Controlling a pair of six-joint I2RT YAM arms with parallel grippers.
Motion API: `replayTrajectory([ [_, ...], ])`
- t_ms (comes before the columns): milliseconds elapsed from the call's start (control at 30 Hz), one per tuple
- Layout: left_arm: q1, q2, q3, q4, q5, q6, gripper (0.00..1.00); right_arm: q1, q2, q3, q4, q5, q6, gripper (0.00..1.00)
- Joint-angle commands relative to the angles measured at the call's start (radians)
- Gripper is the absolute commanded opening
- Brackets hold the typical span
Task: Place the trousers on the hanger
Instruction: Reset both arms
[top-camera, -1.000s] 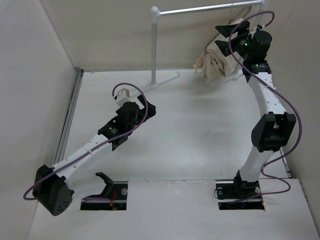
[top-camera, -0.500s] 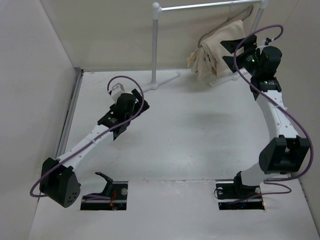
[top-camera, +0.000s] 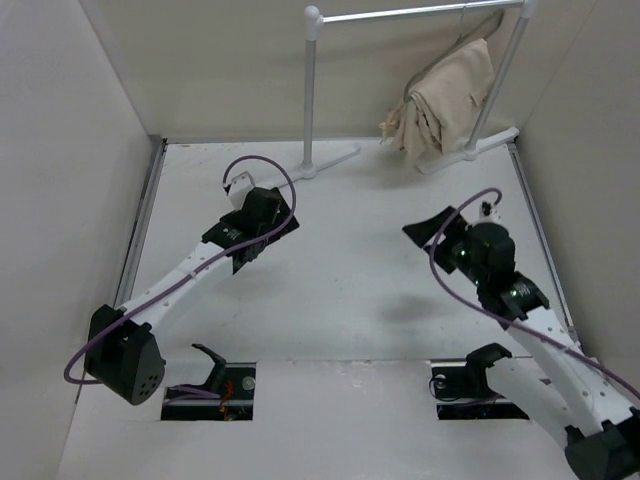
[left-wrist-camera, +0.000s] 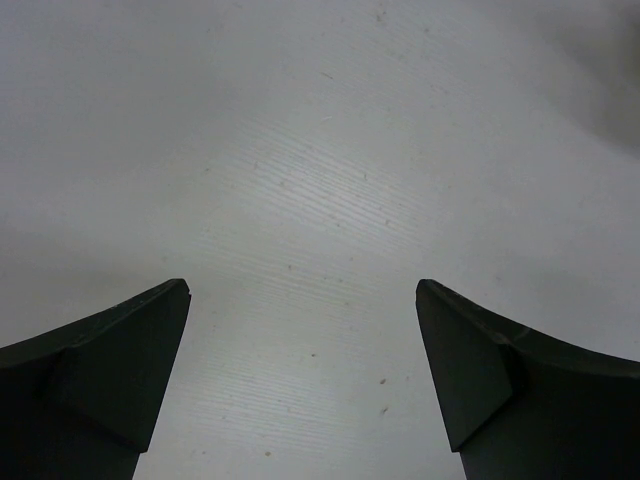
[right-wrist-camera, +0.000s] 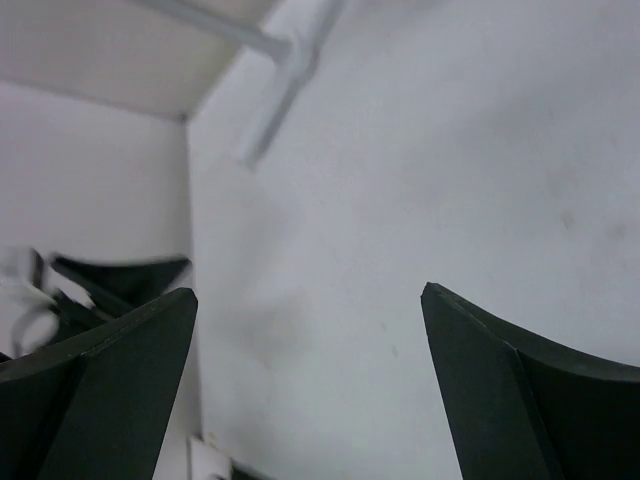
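Observation:
The beige trousers (top-camera: 445, 100) hang bunched over the hanger (top-camera: 478, 24) at the right end of the white rail, their lower folds reaching down near the table. Only the hanger's thin upper arm and hook show; the rest is under the cloth. My right gripper (top-camera: 432, 229) is open and empty, raised over the table's right middle, well in front of the trousers. Its wrist view shows bare table between the fingers (right-wrist-camera: 305, 300). My left gripper (top-camera: 268, 232) is open and empty over the table's left middle, bare table between its fingers (left-wrist-camera: 300, 295).
The white garment rail (top-camera: 400, 13) stands at the back on two posts (top-camera: 309, 95) with feet on the table. Walls close in on the left, back and right. Two dark cut-outs (top-camera: 215, 392) lie by the arm bases at the near edge.
My right arm has pulled back from the hanging trousers and dropped toward the near right of the table, empty. The trousers stay on the hanger at the rail. My left gripper shifted slightly.

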Motion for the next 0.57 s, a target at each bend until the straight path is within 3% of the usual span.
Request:
replayTrajectory([
  [0,-0.040,-0.028,0.035,-0.119,-0.094,0.007,1.00,0.138,-0.136,-0.093,-0.193,0.256,-0.011,1.00],
  [100,-0.091,-0.047,0.043,-0.182,-0.137,-0.030,1.00,0.201,-0.241,-0.155,-0.313,0.332,-0.003,1.00],
  [333,-0.221,-0.055,0.089,-0.291,-0.199,-0.120,1.00,0.198,-0.476,-0.258,-0.407,0.308,0.019,1.00],
  [533,-0.263,0.029,0.147,-0.305,-0.190,-0.124,1.00,0.231,-0.473,-0.224,-0.438,0.318,0.001,1.00],
])
